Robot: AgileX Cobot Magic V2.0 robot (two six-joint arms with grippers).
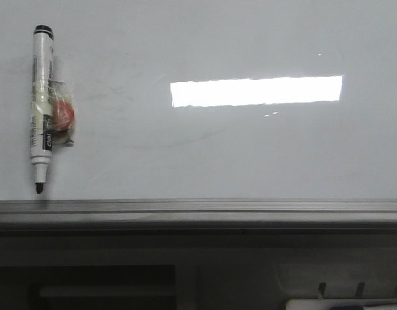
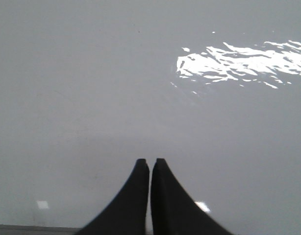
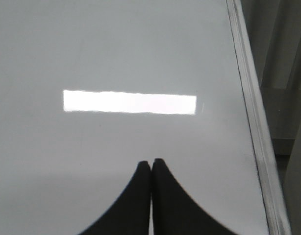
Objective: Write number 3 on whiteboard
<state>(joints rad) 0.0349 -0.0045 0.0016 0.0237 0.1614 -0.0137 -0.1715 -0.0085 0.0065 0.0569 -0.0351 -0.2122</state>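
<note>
Nearest the robot runs the grey rail of the whiteboard (image 1: 205,206). Just beyond it, toward the near left corner of the board, the marker pen (image 1: 41,103) lies uncapped, tip at the rail, a taped red lump (image 1: 63,115) on its side. Both jaws are pressed together, empty: left gripper (image 2: 150,162), right gripper (image 3: 151,162). No number 3 is drawn. That lump could spoil a grasp; the tip may smear.
</note>
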